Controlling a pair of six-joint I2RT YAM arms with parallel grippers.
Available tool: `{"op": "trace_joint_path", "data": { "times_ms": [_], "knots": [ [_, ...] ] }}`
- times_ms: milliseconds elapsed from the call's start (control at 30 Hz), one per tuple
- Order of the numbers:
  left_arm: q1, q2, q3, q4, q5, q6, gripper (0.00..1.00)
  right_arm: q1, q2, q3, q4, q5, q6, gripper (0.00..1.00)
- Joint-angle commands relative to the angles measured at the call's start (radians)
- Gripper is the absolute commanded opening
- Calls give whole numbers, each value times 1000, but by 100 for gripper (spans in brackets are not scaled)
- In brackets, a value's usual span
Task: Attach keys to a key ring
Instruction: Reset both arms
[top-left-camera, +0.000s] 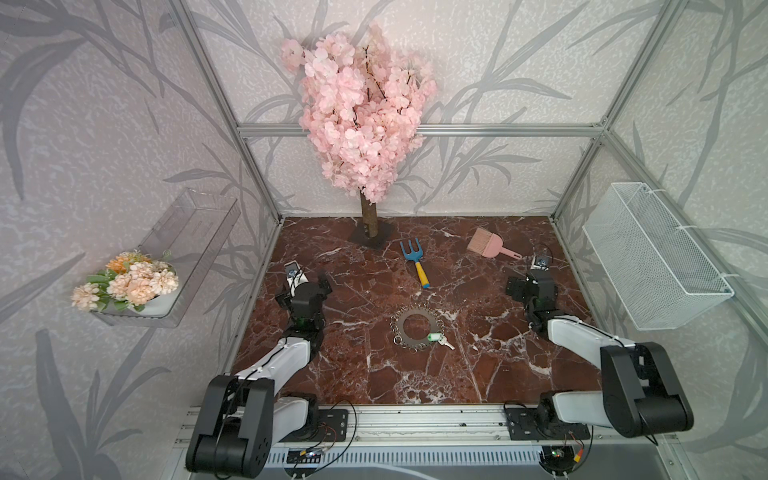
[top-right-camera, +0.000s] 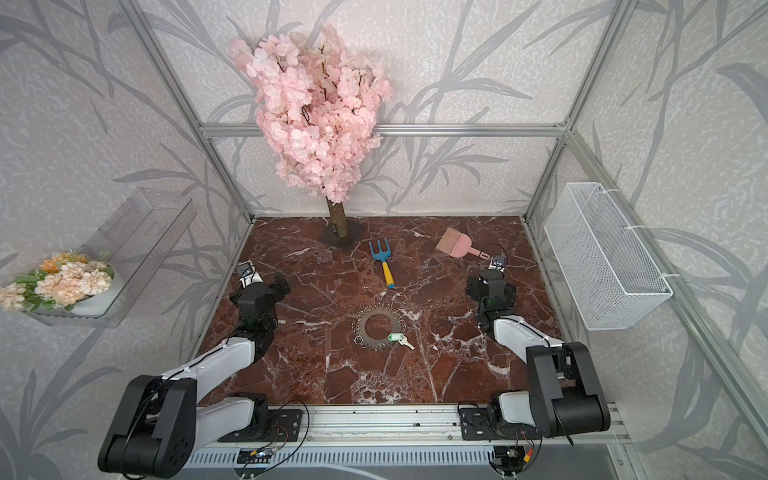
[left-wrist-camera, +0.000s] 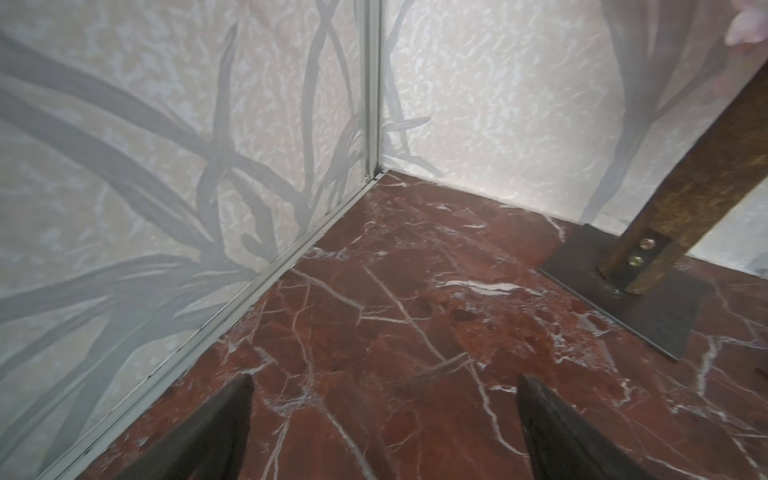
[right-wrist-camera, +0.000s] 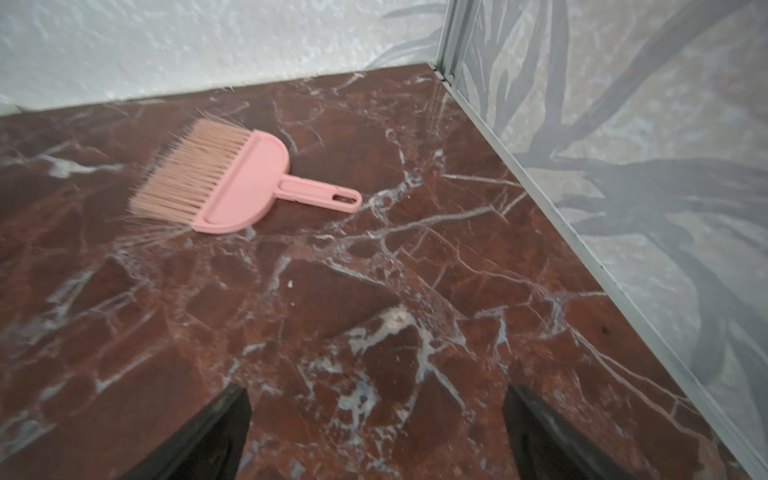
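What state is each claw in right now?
Left claw: open, holding nothing.
Right claw: open, holding nothing; the pink brush lies ahead of it, untouched.

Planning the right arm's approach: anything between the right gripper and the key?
Nothing visible: bare marble table between the right gripper and the key, which lies against the key ring's rim. The gripper points away, toward the pink brush; the toy fork lies off that line.

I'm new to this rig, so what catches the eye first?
The pink blossom tree at the back of the red marble table dominates. In the middle lies the key ring, a green-tagged key at its rim. The left gripper and right gripper hang open at the sides.
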Motion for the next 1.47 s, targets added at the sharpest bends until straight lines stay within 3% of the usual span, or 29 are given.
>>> {"op": "trace_joint_path", "data": {
  "times_ms": [0,300,467,567,633,700,767,833,1433],
  "knots": [
    [23,60,-10,136,-31,31,100,0,37,-44,233,37,-63,99],
    [22,278,-43,429,155,133,100,-16,240,-134,669,-57,-144,99],
    [20,354,-161,746,210,171,100,-22,238,-124,642,-107,-150,99],
    [20,317,-110,581,241,172,100,-25,234,-121,630,-114,-146,99],
    [21,344,-131,670,241,180,100,-27,233,-120,625,-116,-143,99],
    [21,316,-107,570,243,171,100,-27,231,-120,624,-115,-143,99],
    [21,336,-122,639,241,180,100,-25,233,-139,662,-111,-147,99],
    [20,317,-110,580,246,174,100,-25,235,-154,692,-122,-150,99],
    [20,323,-112,597,244,177,100,-53,225,-111,594,-154,-123,99]
  ]
}}
